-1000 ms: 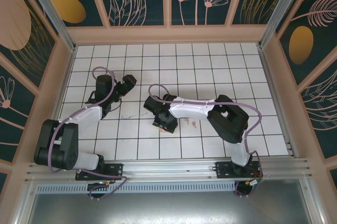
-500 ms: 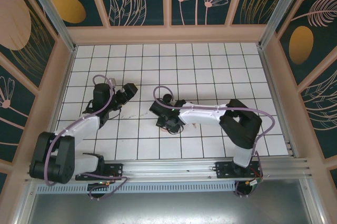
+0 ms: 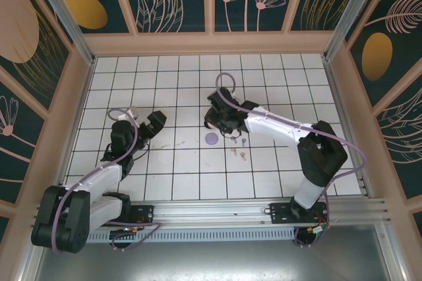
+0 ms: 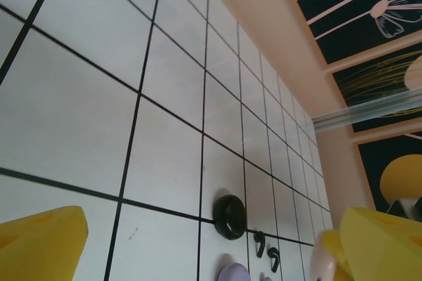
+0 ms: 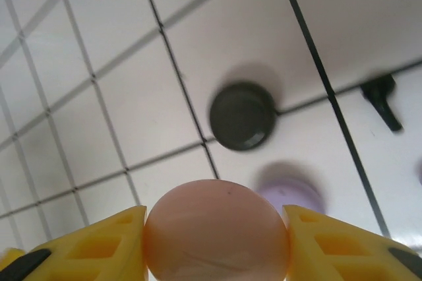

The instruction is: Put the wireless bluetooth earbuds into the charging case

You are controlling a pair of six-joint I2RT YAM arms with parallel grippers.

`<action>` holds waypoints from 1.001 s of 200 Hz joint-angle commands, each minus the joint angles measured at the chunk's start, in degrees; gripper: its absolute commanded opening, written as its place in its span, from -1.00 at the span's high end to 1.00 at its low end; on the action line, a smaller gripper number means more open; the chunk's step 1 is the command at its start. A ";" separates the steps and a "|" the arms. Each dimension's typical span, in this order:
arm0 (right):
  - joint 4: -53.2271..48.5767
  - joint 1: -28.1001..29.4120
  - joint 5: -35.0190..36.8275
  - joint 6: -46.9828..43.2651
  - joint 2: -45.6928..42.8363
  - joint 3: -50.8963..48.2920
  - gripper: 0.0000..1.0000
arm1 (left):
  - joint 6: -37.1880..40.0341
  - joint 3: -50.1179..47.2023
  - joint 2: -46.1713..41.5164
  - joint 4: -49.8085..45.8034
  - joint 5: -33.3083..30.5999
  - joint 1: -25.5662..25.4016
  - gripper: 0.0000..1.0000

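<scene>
Gripping a pink case (image 5: 216, 231) between its yellow fingers (image 5: 86, 245), the right tool (image 3: 221, 120) is reaching out over the middle of the white tiled tabletop (image 3: 277, 76); the round case is filling the whole gap between the two fingers, pressed on from both sides. In the right wrist view, a black case (image 5: 242, 116) is lying closed on the tiles just beyond the held one; a lilac case (image 5: 290, 192) is sitting between the two, a little to the right, and partly hidden behind the pink one; a single black earbud (image 5: 382, 99) is lying on a grid line further right, apart from both cases. From above, the lilac case is showing just to the near left of the right tool; two lilac earbuds are lying near it on the right, and two pink earbuds (image 3: 237, 154) are resting close together a little nearer, none of them in a case. The left tool (image 3: 156, 123) is staying well apart on the left side of the tabletop, its fingers (image 4: 39, 248) standing wide open with nothing between them; its camera is looking across the tiles toward the black case, with a pair of black earbuds (image 4: 259, 243) lying just beside that case.
</scene>
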 commanded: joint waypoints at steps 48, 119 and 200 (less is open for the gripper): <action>3.21 -2.83 -5.94 -0.95 4.96 8.92 0.13 | 4.35 -0.22 6.91 18.06 2.89 -6.75 -0.84; 4.85 -2.44 -9.14 1.89 6.22 11.01 0.13 | 5.53 6.61 22.60 32.20 3.05 -15.74 -0.38; 5.51 -2.35 -10.85 3.27 5.68 10.95 0.13 | 4.53 11.78 30.55 38.92 2.65 -18.64 -0.14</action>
